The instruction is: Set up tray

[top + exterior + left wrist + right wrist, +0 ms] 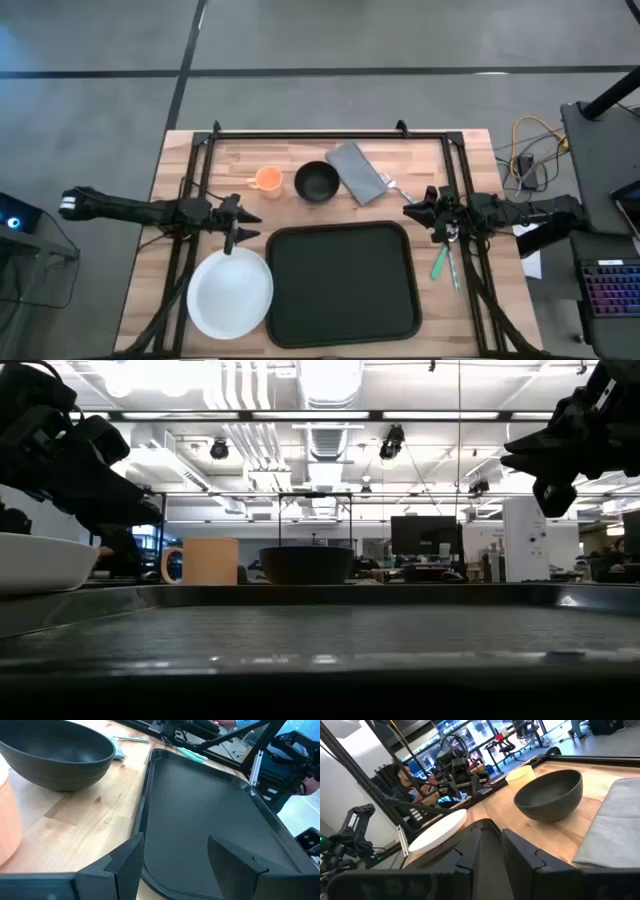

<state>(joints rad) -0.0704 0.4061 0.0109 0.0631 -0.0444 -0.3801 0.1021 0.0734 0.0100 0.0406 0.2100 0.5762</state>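
Observation:
The black tray (345, 285) lies flat at the table's near middle, and its rim fills the foreground of the low view (320, 600). A white plate (230, 292) rests on the table against the tray's left side. My left gripper (240, 226) hovers open above the plate's far edge, pointing toward the tray's far left corner (155, 757). My right gripper (412, 211) hangs partly open in the air beyond the tray's far right corner, near the grey napkin (356, 172). Neither gripper holds anything.
An orange cup (267, 179) and a black bowl (317, 183) stand on the far side of the table. A fork (400, 188) lies beside the napkin. Green-handled cutlery (440, 262) lies right of the tray. Dark frame rails (330, 134) border the table.

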